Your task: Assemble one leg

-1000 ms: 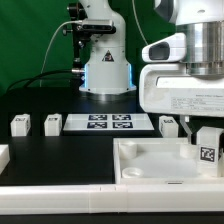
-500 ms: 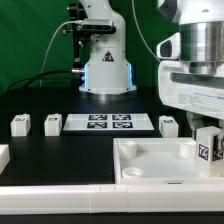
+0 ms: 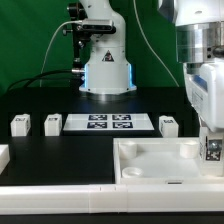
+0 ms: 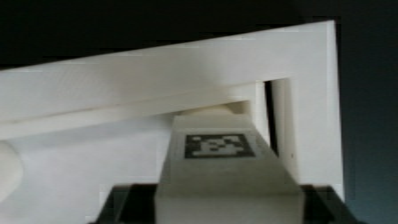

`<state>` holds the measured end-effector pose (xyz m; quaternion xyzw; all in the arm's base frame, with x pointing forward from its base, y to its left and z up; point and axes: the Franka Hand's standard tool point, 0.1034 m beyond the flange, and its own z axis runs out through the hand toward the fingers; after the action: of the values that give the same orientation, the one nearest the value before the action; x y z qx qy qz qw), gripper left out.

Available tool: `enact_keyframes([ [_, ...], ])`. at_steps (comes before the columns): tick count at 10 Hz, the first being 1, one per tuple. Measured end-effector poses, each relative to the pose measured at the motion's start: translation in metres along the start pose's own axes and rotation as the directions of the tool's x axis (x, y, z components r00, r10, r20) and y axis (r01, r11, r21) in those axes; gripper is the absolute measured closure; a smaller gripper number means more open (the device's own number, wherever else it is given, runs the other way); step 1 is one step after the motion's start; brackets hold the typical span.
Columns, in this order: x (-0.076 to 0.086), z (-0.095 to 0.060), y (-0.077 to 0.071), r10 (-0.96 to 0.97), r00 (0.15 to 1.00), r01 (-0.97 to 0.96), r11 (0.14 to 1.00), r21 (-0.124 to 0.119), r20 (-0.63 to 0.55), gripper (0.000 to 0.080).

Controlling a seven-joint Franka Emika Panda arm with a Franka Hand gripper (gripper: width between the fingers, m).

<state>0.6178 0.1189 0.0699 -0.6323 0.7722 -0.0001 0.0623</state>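
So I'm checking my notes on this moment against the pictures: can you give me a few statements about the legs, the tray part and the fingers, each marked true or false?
1. The gripper holds a leg at the tray-like part's corner on the exterior view's right. True.
2. The held leg lies flat on the table. False: it stands upright over the tray-like part.
3. Three more legs stand loose on the table. True.
4. The marker board sits inside the tray-like part. False: it lies on the table behind it.
5. The fingers are wide open and empty. False: they clamp the leg.
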Motion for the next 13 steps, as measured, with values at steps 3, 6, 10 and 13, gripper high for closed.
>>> enact_keyframes([
  [3,-0.0003,0.0001,0.0002,-0.052,0.999,0.052,0.999,0.0,0.001,0.0348],
  [6,0.0001,0.0002,0.0001,-0.298,0.955,0.298,0.955,-0.001,-0.001,0.0165],
  [10,0.0005,0.0002,0.0002,-0.702,0.713,0.702,0.713,-0.008,-0.008,0.015],
  [13,0.003,0.0,-0.0007,-0.911,0.413,0.91,0.413,-0.021,-0.012,0.015],
])
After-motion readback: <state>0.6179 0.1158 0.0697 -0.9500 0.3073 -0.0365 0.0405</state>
